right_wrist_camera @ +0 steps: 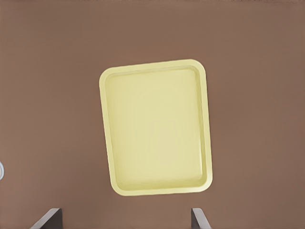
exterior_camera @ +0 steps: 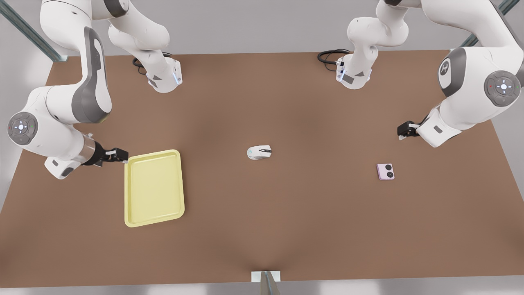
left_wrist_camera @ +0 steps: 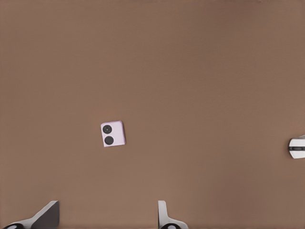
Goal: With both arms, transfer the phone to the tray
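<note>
The left gripper (exterior_camera: pixel 403 132), fingers spread apart, hangs above the table (exterior_camera: pixel 286 102) near the pink phone (exterior_camera: pixel 385 171), which lies flat well apart from the yellow tray (exterior_camera: pixel 154 187), whose corner the open-fingered right gripper (exterior_camera: pixel 121 155) overhangs, a white mouse (exterior_camera: pixel 259 152) lying between.

Left wrist view: the mouse (left_wrist_camera: pixel 297 148) is cut off by the frame edge at 3 o'clock. Both wrist views crop the fingertips (left_wrist_camera: pixel 45 214) (right_wrist_camera: pixel 199 218) at 6 o'clock. Front view: both arms (exterior_camera: pixel 470 24) are cropped at 12 o'clock.
</note>
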`<control>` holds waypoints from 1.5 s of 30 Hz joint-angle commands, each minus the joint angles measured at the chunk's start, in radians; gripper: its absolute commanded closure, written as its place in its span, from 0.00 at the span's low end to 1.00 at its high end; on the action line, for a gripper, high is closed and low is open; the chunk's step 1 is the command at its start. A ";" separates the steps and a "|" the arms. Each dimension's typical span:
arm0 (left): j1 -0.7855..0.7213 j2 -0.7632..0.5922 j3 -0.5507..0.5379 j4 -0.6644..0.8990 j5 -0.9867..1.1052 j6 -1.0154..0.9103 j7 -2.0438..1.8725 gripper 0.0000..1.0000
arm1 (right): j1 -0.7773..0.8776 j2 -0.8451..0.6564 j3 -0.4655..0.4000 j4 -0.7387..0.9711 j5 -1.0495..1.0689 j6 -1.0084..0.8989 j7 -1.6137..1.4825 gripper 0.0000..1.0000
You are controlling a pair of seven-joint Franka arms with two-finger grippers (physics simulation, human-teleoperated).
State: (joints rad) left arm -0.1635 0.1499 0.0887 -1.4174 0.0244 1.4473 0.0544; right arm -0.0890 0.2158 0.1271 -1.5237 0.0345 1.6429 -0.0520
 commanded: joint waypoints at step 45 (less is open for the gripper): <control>0.150 0.416 0.031 -0.568 -0.009 0.884 0.059 0.09 | -0.002 -0.001 -0.001 -0.001 0.001 0.011 -0.023 0.00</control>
State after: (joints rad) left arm -0.0138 0.5659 0.1196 -1.9853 0.0143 2.3352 0.0974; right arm -0.0906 0.2158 0.1255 -1.5253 0.0346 1.6542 -0.0718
